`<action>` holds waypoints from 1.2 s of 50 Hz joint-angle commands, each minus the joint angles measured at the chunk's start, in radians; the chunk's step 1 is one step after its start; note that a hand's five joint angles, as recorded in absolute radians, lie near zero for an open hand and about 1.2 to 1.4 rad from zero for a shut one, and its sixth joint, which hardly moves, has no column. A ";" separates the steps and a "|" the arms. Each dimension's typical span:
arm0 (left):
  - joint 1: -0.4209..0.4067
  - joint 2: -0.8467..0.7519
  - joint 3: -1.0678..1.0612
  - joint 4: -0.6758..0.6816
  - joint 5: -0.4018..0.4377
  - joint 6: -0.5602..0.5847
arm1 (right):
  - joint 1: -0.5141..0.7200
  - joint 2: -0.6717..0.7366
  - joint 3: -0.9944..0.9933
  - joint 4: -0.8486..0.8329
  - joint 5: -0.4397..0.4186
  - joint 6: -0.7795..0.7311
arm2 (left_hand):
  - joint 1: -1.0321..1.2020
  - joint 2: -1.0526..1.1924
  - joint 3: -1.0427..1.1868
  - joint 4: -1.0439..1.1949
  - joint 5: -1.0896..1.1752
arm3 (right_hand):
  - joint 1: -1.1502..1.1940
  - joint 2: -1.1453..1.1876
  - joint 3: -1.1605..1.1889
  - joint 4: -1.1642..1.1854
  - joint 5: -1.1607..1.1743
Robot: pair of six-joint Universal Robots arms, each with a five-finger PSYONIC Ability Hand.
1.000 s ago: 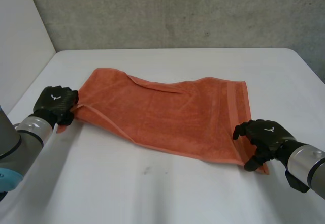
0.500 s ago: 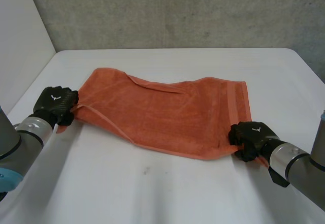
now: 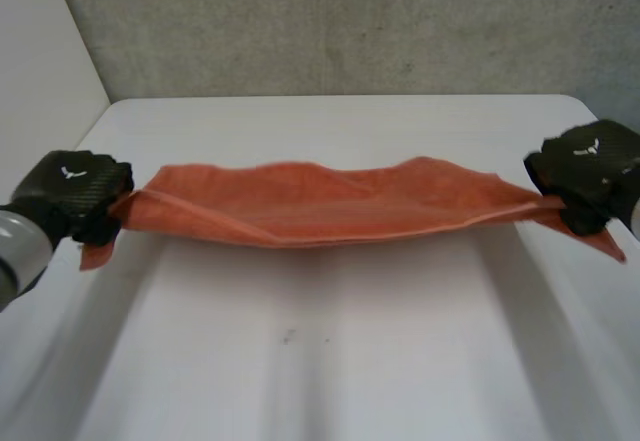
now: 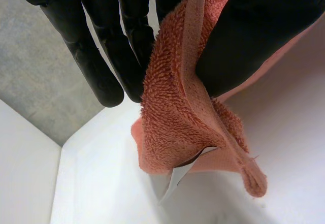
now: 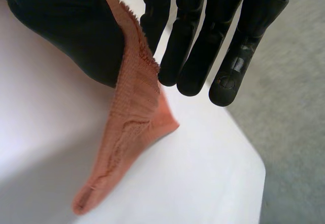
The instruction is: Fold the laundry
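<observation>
Above the flat white table (image 3: 330,361), a rust-orange terry towel (image 3: 330,206) stretches across mid-frame — the black left hand (image 3: 70,191) pinching one corner at far left, the black right hand (image 3: 585,166) pinching another at far right — thumb against fingers.

"Any writing you can read from where you stand?"

"No words, no numbers. There's a small white emblem (image 3: 72,172) on the back of the left hand (image 3: 62,199), and one like it on the right hand (image 3: 592,173). It's a mark, not letters."

"And the towel (image 3: 320,206)?"

"A little white tag (image 4: 179,176) at its corner, but I can't read anything on it."
</observation>
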 commanded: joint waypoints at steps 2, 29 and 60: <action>0.041 0.122 -0.030 -0.253 0.000 0.171 | 0.005 0.021 -0.050 0.301 0.093 -0.234 | 0.264 0.200 0.223 0.201 0.264 | 0.426 0.226 0.217 0.208 0.241; -0.105 -0.372 0.841 0.117 -0.020 0.197 | 0.130 0.433 -0.876 -0.270 0.235 -0.051 | 0.264 0.200 0.223 0.201 0.264 | 0.426 0.226 0.217 0.208 0.241; -0.082 -0.471 0.200 0.371 0.014 -0.032 | 0.164 0.449 -0.165 -0.388 0.149 -0.038 | 0.230 0.166 0.189 0.167 0.230 | 0.426 0.226 0.217 0.208 0.241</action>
